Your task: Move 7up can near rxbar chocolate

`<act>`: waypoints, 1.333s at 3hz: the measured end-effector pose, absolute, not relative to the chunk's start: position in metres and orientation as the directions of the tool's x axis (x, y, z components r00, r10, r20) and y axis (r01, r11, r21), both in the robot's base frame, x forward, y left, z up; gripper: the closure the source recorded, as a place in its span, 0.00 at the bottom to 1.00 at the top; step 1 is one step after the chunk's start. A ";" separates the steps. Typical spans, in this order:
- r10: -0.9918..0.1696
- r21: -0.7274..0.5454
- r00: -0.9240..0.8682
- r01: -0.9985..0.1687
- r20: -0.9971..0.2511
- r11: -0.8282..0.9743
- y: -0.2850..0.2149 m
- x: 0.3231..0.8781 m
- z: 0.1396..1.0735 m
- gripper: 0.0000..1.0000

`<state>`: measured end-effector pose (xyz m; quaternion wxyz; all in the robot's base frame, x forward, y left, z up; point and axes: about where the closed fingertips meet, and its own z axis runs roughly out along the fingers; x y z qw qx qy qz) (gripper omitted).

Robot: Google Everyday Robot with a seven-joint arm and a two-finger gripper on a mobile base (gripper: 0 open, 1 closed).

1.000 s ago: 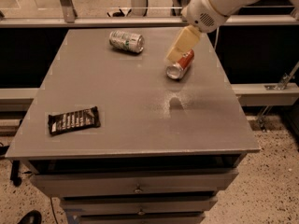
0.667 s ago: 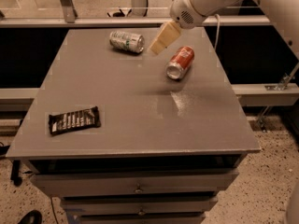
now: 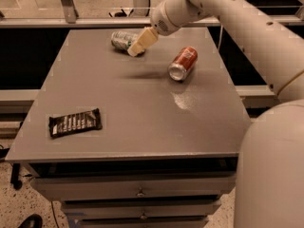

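Gripper [image 3: 138, 45] swung left, off the red can [image 3: 183, 63]. Rxbar chocolate [image 3: 75, 122] lies flat front-left, well apart from the rest. 7up can [image 3: 121, 38] lies on its side at the back, gripper tip over its right end, probably lining up a grasp. Open or closed: cannot tell.

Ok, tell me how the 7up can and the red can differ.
The 7up can is silvery with green marks; the red can is red-orange. The 7up can lies near the far edge of the table, the red can nearer and to the right. The gripper covers the 7up can's right end; the red can lies apart from it. Both lie on their sides.
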<state>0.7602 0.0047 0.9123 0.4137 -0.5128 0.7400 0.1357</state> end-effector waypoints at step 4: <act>-0.641 -0.166 -0.192 -0.875 -0.743 0.455 0.036 0.807 0.859 0.34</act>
